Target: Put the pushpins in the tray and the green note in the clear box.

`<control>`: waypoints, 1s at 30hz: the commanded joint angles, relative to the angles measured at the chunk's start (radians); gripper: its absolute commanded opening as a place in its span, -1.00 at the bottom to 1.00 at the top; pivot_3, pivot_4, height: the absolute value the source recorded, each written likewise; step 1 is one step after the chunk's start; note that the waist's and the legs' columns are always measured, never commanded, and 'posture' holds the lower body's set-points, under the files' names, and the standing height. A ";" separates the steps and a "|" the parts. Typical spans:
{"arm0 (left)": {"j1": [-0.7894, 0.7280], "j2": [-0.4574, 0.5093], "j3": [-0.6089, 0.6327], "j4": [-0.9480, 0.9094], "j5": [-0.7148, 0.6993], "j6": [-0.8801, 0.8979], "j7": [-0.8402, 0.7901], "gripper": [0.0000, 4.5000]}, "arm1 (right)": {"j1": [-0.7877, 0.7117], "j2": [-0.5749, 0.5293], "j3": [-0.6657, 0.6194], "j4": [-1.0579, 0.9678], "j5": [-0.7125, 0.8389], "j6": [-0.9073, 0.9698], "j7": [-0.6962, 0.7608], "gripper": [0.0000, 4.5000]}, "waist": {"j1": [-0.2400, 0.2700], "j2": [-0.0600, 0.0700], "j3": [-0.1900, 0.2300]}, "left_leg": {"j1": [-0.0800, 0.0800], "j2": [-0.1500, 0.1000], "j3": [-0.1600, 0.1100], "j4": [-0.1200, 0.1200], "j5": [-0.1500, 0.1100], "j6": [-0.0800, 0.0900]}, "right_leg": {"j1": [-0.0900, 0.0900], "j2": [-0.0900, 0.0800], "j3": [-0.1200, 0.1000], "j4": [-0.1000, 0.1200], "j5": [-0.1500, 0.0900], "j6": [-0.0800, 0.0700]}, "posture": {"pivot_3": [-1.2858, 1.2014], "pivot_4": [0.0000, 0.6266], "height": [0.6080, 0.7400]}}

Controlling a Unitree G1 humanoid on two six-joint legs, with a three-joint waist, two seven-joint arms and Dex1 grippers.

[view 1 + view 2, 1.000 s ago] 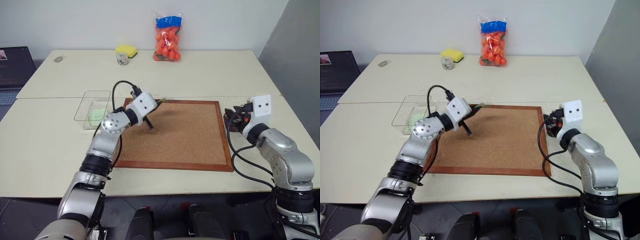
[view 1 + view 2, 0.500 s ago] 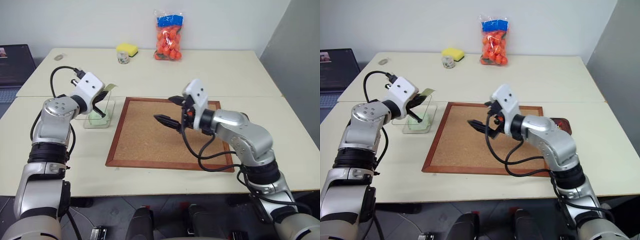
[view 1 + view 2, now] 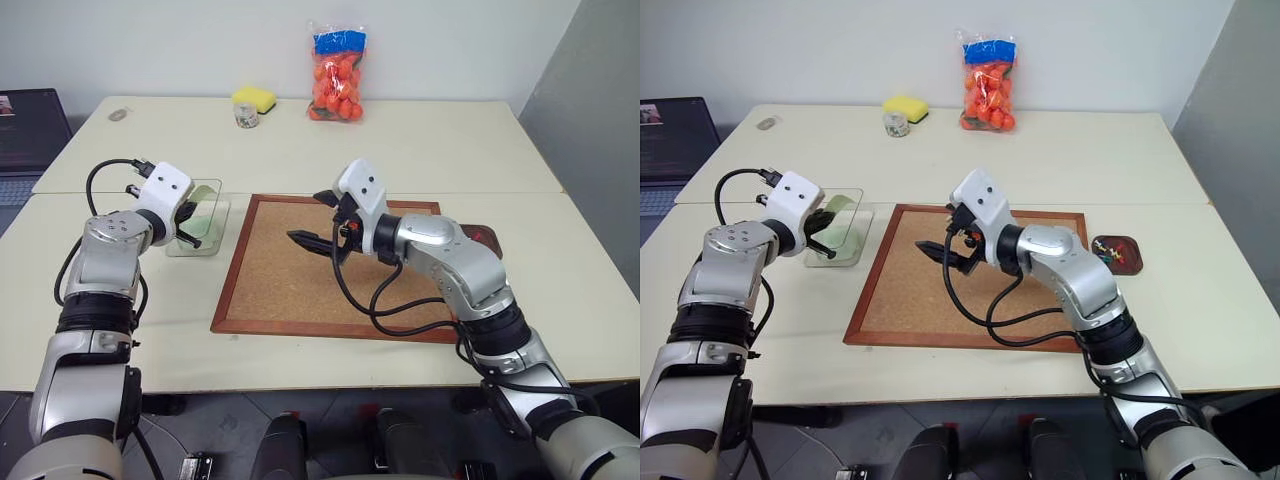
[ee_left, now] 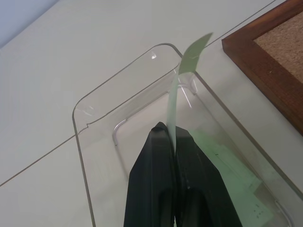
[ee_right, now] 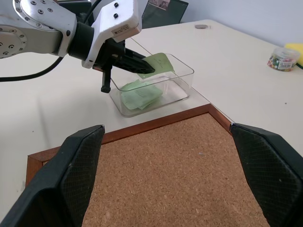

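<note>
Your left gripper (image 4: pixel 174 142) pinches the green note (image 4: pixel 182 85) over the clear box (image 3: pixel 215 190), beside the corkboard's (image 3: pixel 300 290) left edge. Your right gripper (image 5: pixel 170 179), spread wide, hovers above the corkboard's open middle.

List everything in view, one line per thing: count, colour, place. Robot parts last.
green note: one, pale green, pinched in the left gripper above the clear box
clear box: one, transparent, left of the corkboard, other green slips inside
corkboard: one, cork with red-brown frame, table centre
tray: one, dark reddish-brown, right of the corkboard
pushpins: several, mixed colours, in the tray
sponge: one, yellow, far side of the table
small jar: one, clear, beside the sponge
bag of balls: one, orange balls, far side
laptop: one, dark, far left
left gripper: shut on the note
right gripper: open, over the corkboard
</note>
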 commanded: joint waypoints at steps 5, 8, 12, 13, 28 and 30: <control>0.047 -0.013 0.148 -0.158 -0.101 0.179 0.069 -0.74 | -0.026 0.023 0.002 -0.012 -0.014 -0.032 0.028 1.00 | -0.001 0.000 0.000 | 0.000 0.000 0.000 0.000 0.000 0.000 | 0.000 0.000 0.000 0.001 0.000 0.000 | 0.03 -0.52 1.00; 0.037 -0.029 0.206 -0.192 -0.149 0.266 0.108 -0.48 | -0.026 0.026 0.001 -0.010 -0.016 -0.034 0.034 1.00 | -0.001 0.000 0.000 | 0.000 0.000 0.000 0.000 0.000 0.000 | 0.000 0.000 0.000 0.001 0.000 0.000 | 0.03 -0.52 1.00; 0.035 -0.031 0.228 -0.225 -0.180 0.325 0.127 -0.14 | -0.032 0.028 -0.001 -0.011 -0.015 -0.031 0.037 1.00 | 0.000 0.000 0.000 | 0.000 0.000 0.000 0.001 0.000 0.000 | 0.000 0.000 0.000 0.001 0.000 0.000 | 0.03 -0.52 1.00; 0.035 -0.031 0.228 -0.231 -0.183 0.329 0.129 -0.05 | -0.034 0.029 -0.001 -0.010 -0.015 -0.030 0.037 1.00 | 0.000 0.000 0.000 | 0.000 0.000 0.000 0.001 0.000 0.000 | 0.000 0.000 0.000 0.001 0.000 0.000 | 0.03 -0.52 1.00; 0.092 -0.043 0.151 -0.474 -0.275 0.177 -0.053 0.81 | 0.025 -0.004 -0.031 -0.084 -0.019 -0.035 0.027 1.00 | 0.001 -0.001 0.000 | 0.000 0.000 0.000 0.001 0.000 0.000 | 0.000 -0.001 0.000 0.001 0.000 0.000 | 0.03 -0.52 1.00; 0.124 -0.062 0.099 -0.537 -0.243 0.129 -0.050 0.81 | 0.075 -0.026 -0.053 -0.122 -0.028 -0.061 0.007 1.00 | 0.001 -0.001 0.000 | 0.000 -0.001 0.000 0.000 0.000 0.000 | 0.000 -0.001 0.000 0.001 0.000 0.000 | 0.03 -0.52 1.00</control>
